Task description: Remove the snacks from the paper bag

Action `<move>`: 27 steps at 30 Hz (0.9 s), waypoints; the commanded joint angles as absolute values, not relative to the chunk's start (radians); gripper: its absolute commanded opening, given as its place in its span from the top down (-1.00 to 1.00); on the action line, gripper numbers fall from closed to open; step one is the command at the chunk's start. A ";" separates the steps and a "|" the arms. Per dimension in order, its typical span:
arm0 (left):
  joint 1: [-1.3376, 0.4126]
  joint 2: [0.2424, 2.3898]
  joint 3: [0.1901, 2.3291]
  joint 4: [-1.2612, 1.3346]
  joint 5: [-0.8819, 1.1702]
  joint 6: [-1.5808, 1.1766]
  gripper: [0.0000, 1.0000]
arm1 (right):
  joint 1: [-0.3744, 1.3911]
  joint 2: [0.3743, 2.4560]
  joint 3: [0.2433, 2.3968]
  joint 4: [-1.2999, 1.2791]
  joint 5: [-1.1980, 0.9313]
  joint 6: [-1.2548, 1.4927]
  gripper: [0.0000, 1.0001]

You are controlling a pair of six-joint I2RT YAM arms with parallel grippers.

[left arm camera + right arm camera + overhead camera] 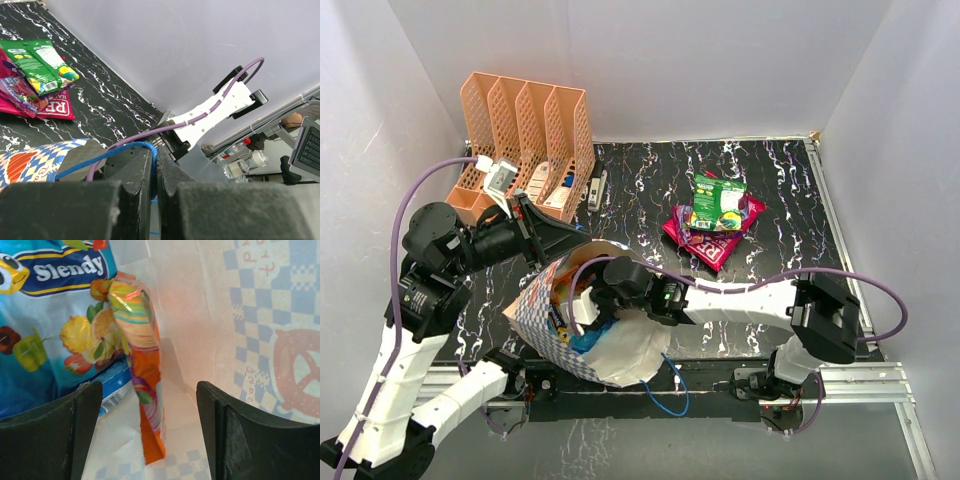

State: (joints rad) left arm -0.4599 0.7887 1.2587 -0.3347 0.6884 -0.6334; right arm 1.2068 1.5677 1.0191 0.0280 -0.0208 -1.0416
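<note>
We see the blue-and-white checkered paper bag (542, 312) at lower left-centre of the frame, sitting on the black white-veined tabletop (650, 200) with its mouth open toward the camera. The right gripper (577, 318) is down inside the mouth; we can't read its jaws from here. A glossy blue pouch (588, 342) shows inside, just below it. The left gripper (570, 238) is touching the bag's upper rim. A thin blue cord handle (670, 398) loops out at bottom centre. Right of centre, well apart from the bag, a glossy green candy pouch (718, 200) lies on a glossy magenta pouch (713, 246). A peach slotted plastic file rack (525, 130) stands upper left.
</note>
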 commanded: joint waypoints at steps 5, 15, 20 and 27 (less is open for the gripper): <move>-0.462 0.757 1.276 -0.217 0.732 -0.672 1.00 | 1.177 1.661 1.087 0.195 -0.051 -1.006 -0.49; -0.462 0.751 1.273 -0.242 0.730 -0.657 1.00 | 1.175 1.708 1.076 0.281 -0.011 -0.947 0.43; -0.462 0.747 1.270 -0.253 0.716 -0.649 1.00 | 1.177 1.647 1.061 0.262 -0.016 -0.892 0.85; -0.462 0.749 1.285 -0.305 0.670 -0.604 1.00 | 1.178 1.456 0.983 0.207 -0.079 -0.790 0.85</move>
State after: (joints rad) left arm -0.4599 0.7685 1.2583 -0.3290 0.6861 -0.6315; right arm 1.1778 1.6173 0.9916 0.1623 -0.0376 -0.8795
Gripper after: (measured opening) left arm 0.019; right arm 0.111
